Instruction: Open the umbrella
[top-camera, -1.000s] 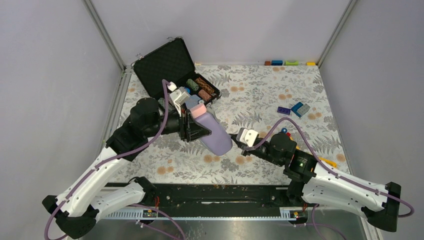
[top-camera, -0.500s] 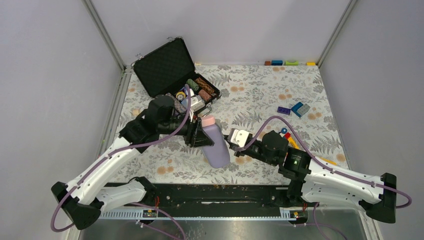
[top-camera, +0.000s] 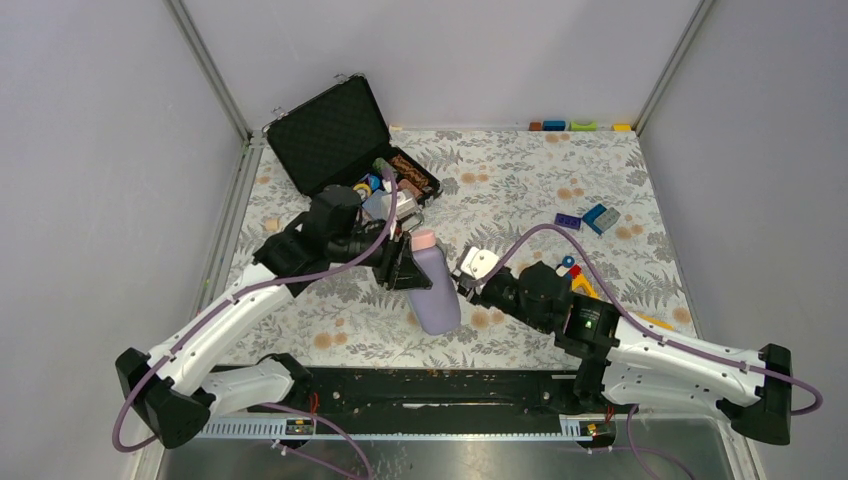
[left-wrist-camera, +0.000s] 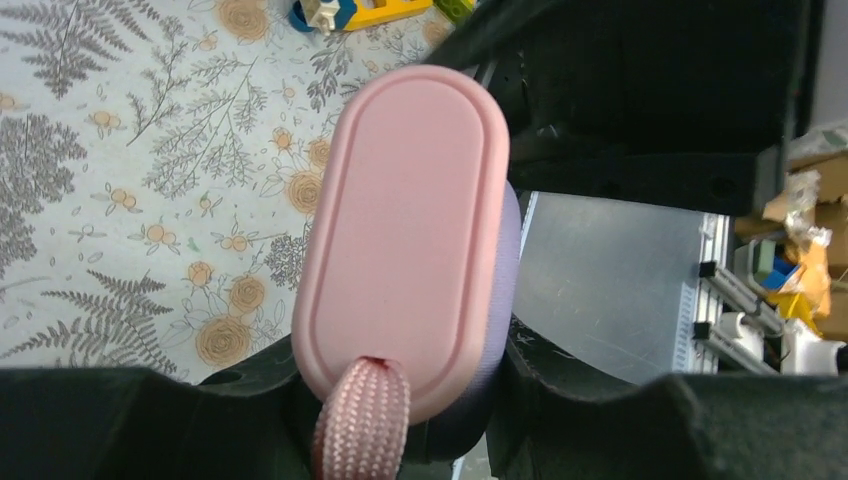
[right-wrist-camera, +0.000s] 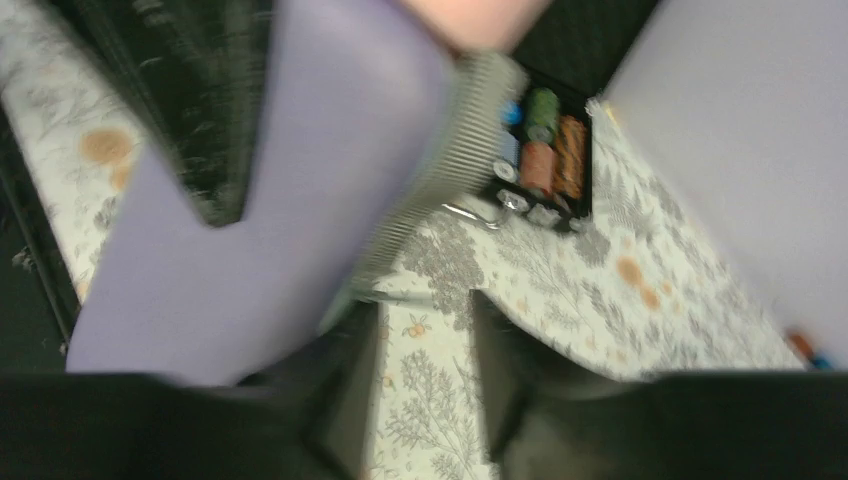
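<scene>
The umbrella stands folded inside its lilac-grey sleeve (top-camera: 435, 298), tilted, its pink handle (top-camera: 424, 240) sticking out on top. My left gripper (top-camera: 408, 272) is shut on the umbrella just below the handle. In the left wrist view the handle's pink end (left-wrist-camera: 405, 235) and its woven strap (left-wrist-camera: 360, 420) fill the frame, with the left gripper (left-wrist-camera: 400, 410) clamped around the sleeve (left-wrist-camera: 503, 290). My right gripper (top-camera: 463, 283) is open beside the sleeve's right side. The right wrist view is blurred: the right gripper (right-wrist-camera: 425, 390) has only tablecloth between its fingers, and the sleeve (right-wrist-camera: 300, 180) is up and to the left.
An open black case (top-camera: 330, 130) with rolls and small items (top-camera: 400, 180) lies behind the left arm. Loose bricks (top-camera: 600, 218) sit at the right, coloured blocks (top-camera: 580, 126) along the back edge, small toys (top-camera: 575, 275) by the right arm.
The left arm swung the umbrella more upright and slightly forward. The right gripper went from shut to open.
</scene>
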